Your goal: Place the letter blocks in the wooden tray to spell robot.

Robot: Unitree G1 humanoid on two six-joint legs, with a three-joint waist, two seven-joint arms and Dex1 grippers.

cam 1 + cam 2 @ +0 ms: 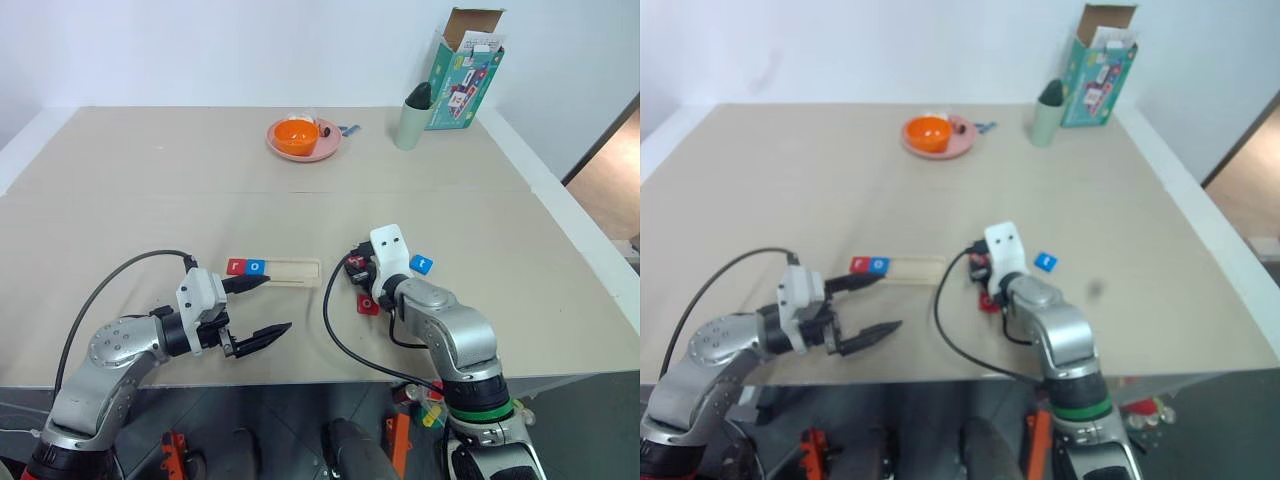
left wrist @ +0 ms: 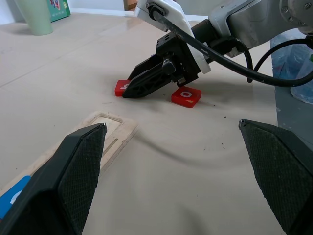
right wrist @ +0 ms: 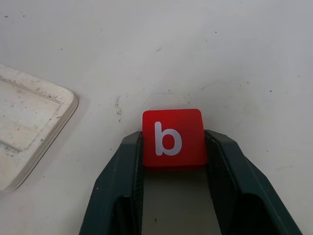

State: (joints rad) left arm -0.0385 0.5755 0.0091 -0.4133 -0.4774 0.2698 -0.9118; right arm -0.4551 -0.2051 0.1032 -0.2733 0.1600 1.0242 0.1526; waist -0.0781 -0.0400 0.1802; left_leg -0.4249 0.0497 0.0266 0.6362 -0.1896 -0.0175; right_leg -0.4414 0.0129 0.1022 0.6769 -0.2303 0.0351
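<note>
The wooden tray (image 1: 298,271) lies on the table with a red r block (image 1: 235,267) and a blue o block (image 1: 256,267) at its left end. My right gripper (image 3: 172,143) is just right of the tray, its tips down at the table, shut on a red b block (image 3: 172,138); both fingers (image 3: 128,169) press its sides. A red o block (image 1: 368,304) lies beside that gripper, nearer to me. A blue t block (image 1: 422,264) lies to its right. My left gripper (image 1: 279,303) hovers open in front of the tray, holding nothing.
At the back stand a pink plate (image 1: 324,152) holding an orange bowl (image 1: 295,135), a green cup (image 1: 410,123) and an open teal box (image 1: 464,72). The table's front edge runs just below both arms. A black cable loops from my right wrist.
</note>
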